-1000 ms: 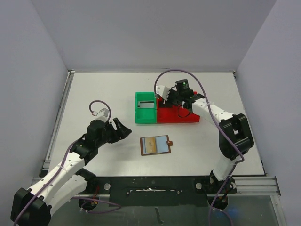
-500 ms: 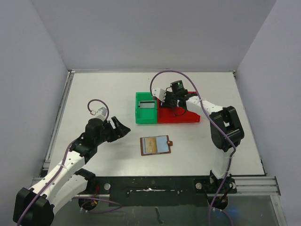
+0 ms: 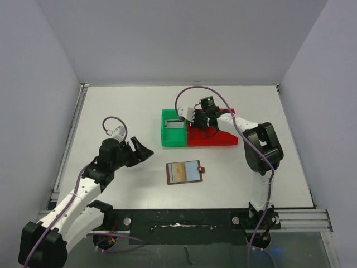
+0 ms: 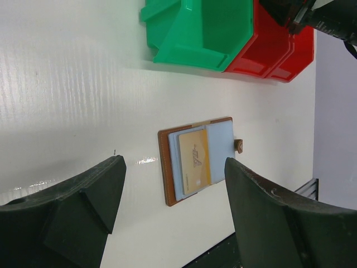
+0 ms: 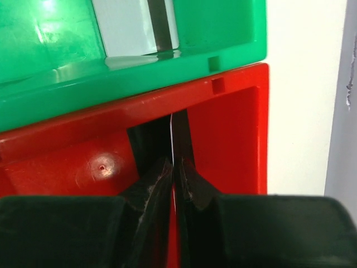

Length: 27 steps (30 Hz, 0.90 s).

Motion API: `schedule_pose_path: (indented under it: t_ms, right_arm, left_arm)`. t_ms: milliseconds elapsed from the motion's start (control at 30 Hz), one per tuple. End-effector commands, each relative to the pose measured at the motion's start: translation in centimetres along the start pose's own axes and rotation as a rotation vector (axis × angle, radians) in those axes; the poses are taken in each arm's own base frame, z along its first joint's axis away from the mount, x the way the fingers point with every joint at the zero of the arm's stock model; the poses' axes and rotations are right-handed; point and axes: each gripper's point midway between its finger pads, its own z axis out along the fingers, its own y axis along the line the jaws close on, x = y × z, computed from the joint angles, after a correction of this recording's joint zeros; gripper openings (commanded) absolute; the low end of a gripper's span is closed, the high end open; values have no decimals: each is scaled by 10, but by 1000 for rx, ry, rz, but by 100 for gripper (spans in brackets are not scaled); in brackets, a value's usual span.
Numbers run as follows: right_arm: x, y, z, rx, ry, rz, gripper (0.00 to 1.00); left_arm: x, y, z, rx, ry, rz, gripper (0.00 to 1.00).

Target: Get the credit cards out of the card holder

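White table (image 3: 111,111), matte, pale. Green bin (image 3: 173,140) and red bin (image 3: 217,138) stand side by side, touching, toward far middle — green on left. Card holder (image 3: 184,172) lies open and flat nearer arm bases — apart from bins, snap tab pointing right.

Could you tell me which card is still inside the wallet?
The gold card, in a pale pocket of the brown wallet. The striped grey card lies in the green bin; the right gripper pinches a third card edge-on over the red bin.
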Motion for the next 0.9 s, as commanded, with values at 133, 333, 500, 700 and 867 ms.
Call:
schedule_pose_path:
  t_ms: [133, 333, 500, 700, 867]
  right_arm:
    - [-7, -16, 6, 25, 1, -41, 11]
    - [-9, -11, 2, -5, -13, -36, 27]
    - [-13, -15, -1, -16, -33, -7, 31]
    - [-14, -20, -4, -7, -33, -5, 34]
    - [-31, -37, -20, 44, -84, 43, 34]
  left_arm:
    - [-15, -15, -2, 66, -38, 20, 71]
    - [-15, -13, -3, 65, -39, 14, 71]
    - [-13, -17, -4, 85, -13, 35, 71]
    - [-8, -15, -4, 89, 8, 38, 71]
    - [-7, -20, -5, 106, 22, 38, 71]
